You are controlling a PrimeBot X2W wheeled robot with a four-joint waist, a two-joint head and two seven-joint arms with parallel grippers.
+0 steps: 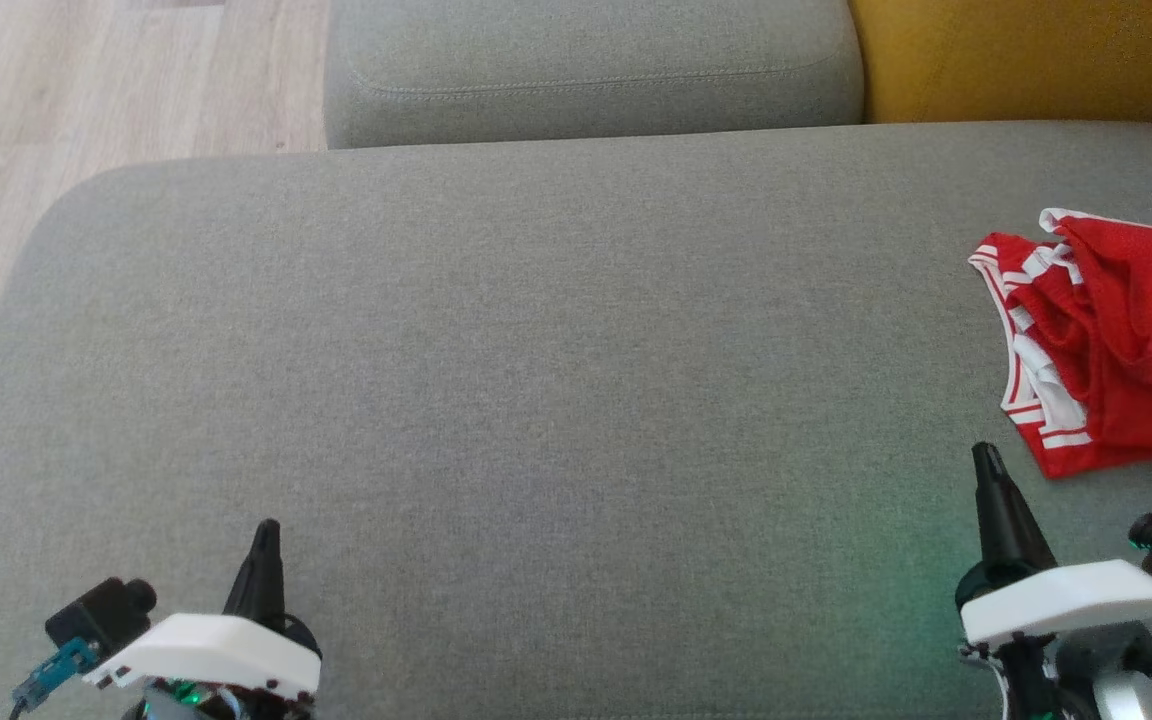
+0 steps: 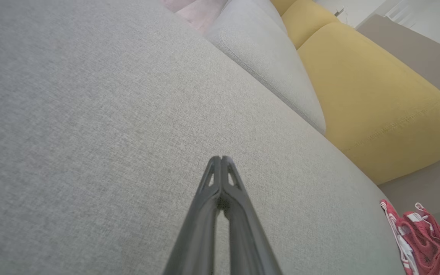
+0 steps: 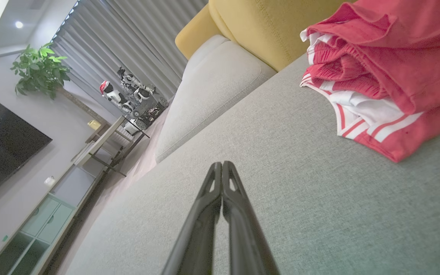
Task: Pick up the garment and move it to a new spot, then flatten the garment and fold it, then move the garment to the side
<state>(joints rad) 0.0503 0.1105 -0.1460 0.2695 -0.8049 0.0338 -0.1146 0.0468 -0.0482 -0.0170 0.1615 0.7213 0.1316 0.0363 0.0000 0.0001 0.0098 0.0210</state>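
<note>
The left claw has its two dark fingers pressed together, holding nothing, over the near left of the big grey cloth sofa seat. The right claw is pressed together and empty too, at the near right. Just past it, a bit to the right, lies the bunched-up red cloth garment with white stripes. Its long side runs near to far, and its striped edge faces left.

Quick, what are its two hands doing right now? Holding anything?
Left hand: closed, holding nothing.
Right hand: closed, holding nothing; the red garment lies apart from it.
</note>
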